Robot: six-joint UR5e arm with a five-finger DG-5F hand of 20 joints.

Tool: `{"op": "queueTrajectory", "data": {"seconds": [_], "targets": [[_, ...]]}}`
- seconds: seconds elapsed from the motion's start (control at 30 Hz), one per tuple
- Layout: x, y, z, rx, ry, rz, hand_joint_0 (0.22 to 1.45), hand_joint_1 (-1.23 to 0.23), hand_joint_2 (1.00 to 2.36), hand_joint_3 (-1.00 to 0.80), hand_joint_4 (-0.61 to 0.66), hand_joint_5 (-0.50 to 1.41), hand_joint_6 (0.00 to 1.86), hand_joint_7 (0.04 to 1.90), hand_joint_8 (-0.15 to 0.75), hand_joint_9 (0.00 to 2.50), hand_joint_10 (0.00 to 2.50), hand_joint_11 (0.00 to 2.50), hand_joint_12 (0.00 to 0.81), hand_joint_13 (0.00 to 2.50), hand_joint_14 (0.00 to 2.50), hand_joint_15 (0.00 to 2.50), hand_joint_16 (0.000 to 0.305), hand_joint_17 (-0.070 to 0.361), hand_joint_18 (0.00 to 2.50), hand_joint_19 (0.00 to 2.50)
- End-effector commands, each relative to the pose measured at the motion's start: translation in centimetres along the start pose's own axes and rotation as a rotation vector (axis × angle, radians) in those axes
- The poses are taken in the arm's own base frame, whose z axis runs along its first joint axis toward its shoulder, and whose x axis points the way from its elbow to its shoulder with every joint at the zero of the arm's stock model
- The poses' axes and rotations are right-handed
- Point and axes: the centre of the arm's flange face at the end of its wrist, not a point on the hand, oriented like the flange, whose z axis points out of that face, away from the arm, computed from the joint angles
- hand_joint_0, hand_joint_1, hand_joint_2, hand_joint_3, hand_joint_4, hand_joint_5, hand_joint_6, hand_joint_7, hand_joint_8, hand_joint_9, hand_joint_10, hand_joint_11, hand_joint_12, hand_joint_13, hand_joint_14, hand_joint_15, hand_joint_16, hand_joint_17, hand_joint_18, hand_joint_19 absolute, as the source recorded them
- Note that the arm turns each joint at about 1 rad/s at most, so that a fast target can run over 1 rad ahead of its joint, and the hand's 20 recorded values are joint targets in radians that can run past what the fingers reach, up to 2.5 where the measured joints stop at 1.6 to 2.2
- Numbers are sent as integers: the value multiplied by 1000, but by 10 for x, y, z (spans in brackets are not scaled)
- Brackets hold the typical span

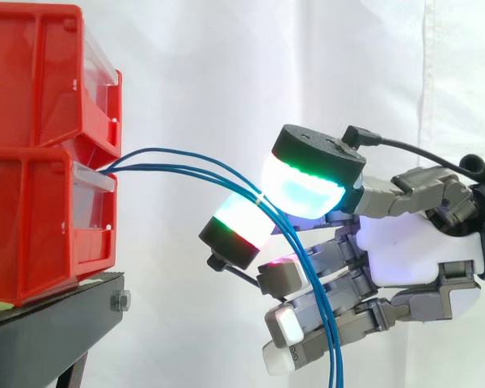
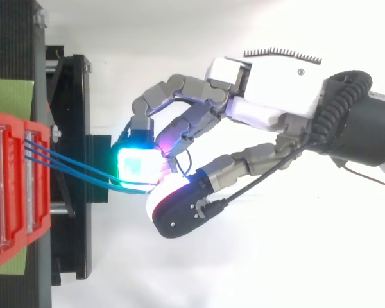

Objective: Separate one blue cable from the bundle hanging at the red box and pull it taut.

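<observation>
The blue cables (image 1: 170, 167) (image 2: 77, 168) come out of the gap between the upper red bin (image 1: 40, 73) and the lower red bin (image 1: 32, 226), which sit stacked on the black stand (image 1: 48, 331) at the left. From there they run in a loose arc toward the hand (image 1: 404, 250) (image 2: 276, 83), which reaches in from the right before the white curtain (image 1: 307, 65). A small white tie (image 1: 261, 196) binds the strands partway down the arc, and past it they drop steeply in front of the palm and the lower, curled fingers. The thumb pad (image 1: 307, 182) sits above the strands and a second fingertip (image 1: 238, 222) below them, and the two are pinched together on the bundle right at the tie. The top view shows the same meeting, with the cables ending where the cyan pad and the thumb come together. Whether one strand or all of them lie between the pads cannot be made out, so the separating step looks unfinished at best. The part between bins and pinch arches upward and is not taut. Its long axis lies left to right, bins to hand, so the slack would come out by drawing the pinch rightward, away from the bins. If the tie holds the strands together, the whole bundle may well tighten at once
</observation>
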Motion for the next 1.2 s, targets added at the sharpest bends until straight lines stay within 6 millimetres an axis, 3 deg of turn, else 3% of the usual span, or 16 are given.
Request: {"op": "queueTrajectory", "data": {"seconds": [0.0,0.1,0.27,0.37,0.47,0.87,1.03,1.17], "targets": [[0,-1,0,3,1,-1,578,-834,1000,-500,-52,-217,883,964,247,970,16,1282,365,838,27,833,47,107,570,550],[0,-1,0,3,1,-1,682,-805,1000,-500,-67,-213,882,984,237,982,17,1285,360,843,28,824,47,105,570,543],[0,1,0,1,1,-1,742,-855,1010,-404,-93,-220,892,1131,238,984,17,1289,362,849,26,823,46,105,580,530],[0,1,0,1,1,-1,786,-873,1012,-386,-92,-223,909,1046,230,980,15,1289,362,845,26,824,46,104,565,547],[0,1,0,1,1,-1,811,-904,1000,-500,-97,-219,909,994,219,965,16,1282,358,841,26,826,46,104,572,518],[-1,0,-1,6,6,4,632,-1092,1000,-500,-173,-218,890,1052,194,893,19,1272,351,728,26,781,48,108,493,452],[-1,0,-1,6,6,6,492,-1007,1000,-500,-143,-216,891,993,233,950,14,1265,384,772,25,794,53,118,548,485],[-2,-1,0,9,4,5,489,-885,1000,-500,-139,-206,884,992,248,1023,14,1279,392,819,24,793,53,119,586,498]]}}
